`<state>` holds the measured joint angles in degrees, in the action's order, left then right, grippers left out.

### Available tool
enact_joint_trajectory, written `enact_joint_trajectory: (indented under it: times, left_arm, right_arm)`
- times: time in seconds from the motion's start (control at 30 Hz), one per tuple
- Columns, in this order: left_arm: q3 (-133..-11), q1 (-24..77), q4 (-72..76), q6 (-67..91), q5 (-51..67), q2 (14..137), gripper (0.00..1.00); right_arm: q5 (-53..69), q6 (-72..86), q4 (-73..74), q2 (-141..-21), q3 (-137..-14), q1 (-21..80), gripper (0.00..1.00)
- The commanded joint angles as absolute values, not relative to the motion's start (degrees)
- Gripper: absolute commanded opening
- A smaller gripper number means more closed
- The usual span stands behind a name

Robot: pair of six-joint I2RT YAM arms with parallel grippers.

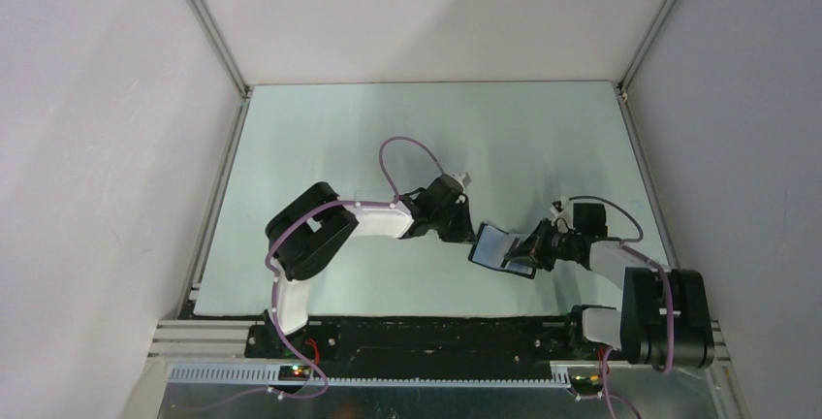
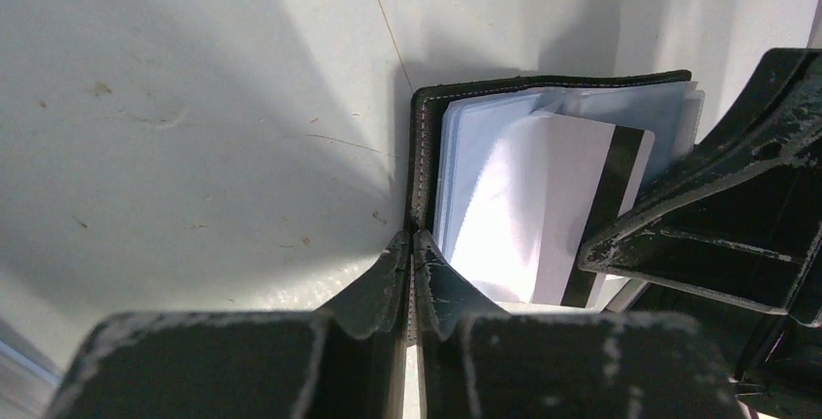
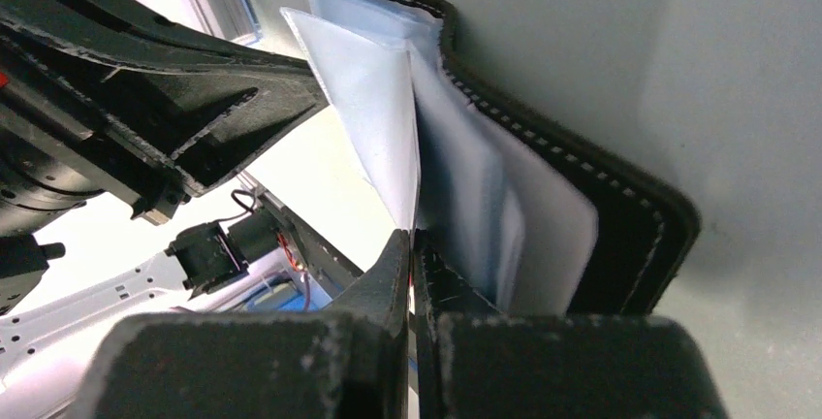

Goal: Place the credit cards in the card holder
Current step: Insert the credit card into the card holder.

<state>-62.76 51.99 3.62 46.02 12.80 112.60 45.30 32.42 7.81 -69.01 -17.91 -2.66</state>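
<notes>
Works with both arms meeting over the pale green table (image 1: 388, 128), a little right of centre. Reaches with the left arm from its near-left base, elbow folded back and out to the left, white forearm running right, wrist tipped down toward the card holder (image 1: 494, 244). Pinches the holder's stitched black edge in the left gripper (image 2: 412, 249), fingers drawn in to a narrow slit with the leather caught between the tips. Holds the holder open and roughly flat, pale grey-blue pockets turned up; cannot tell whether it touches the table.

Reaches with the right arm from the near-right base, upper links stacked upright by the table's right side, forearm leaning left, wrist pointed into the holder's open face. Presses the right gripper (image 3: 412, 244) fully together on the near corner of a white credit card (image 3: 373, 99), thin plastic nipped between the tips. Lays that card against the inner pockets, dark magnetic stripe at the end nearest the right gripper; cannot tell whether the far end sits inside a pocket. Shows more pale layers behind it in the holder, number unclear.

Trails a purple cable (image 1: 407, 145) in a loop above the left wrist.
</notes>
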Motion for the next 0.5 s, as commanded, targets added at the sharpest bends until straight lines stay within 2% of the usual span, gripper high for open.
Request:
enact_joint_trajectory:
  times: [0.0, 0.13, 0.3, 0.47]
  left_arm:
    - [-63.99, 52.56, 1.33, 45.00, 13.30, 115.44, 0.08]
    - [-64.28, 52.57, 0.93, 45.15, 13.36, 115.87, 0.05]
    - [-64.61, 52.57, 0.65, 45.13, 13.48, 116.20, 0.02]
    - [-65.01, 52.56, 0.49, 45.17, 13.95, 116.67, 0.00]
  right_arm:
    - [44.44, 26.43, 11.92, -74.33, -22.31, -2.11, 0.00]
    - [41.93, 26.47, 14.16, -77.56, -24.41, -2.00, 0.02]
    - [39.62, 25.99, 16.42, -75.62, -26.82, -1.76, 0.10]
    - [39.94, 23.84, 18.94, -77.49, -29.38, -1.76, 0.08]
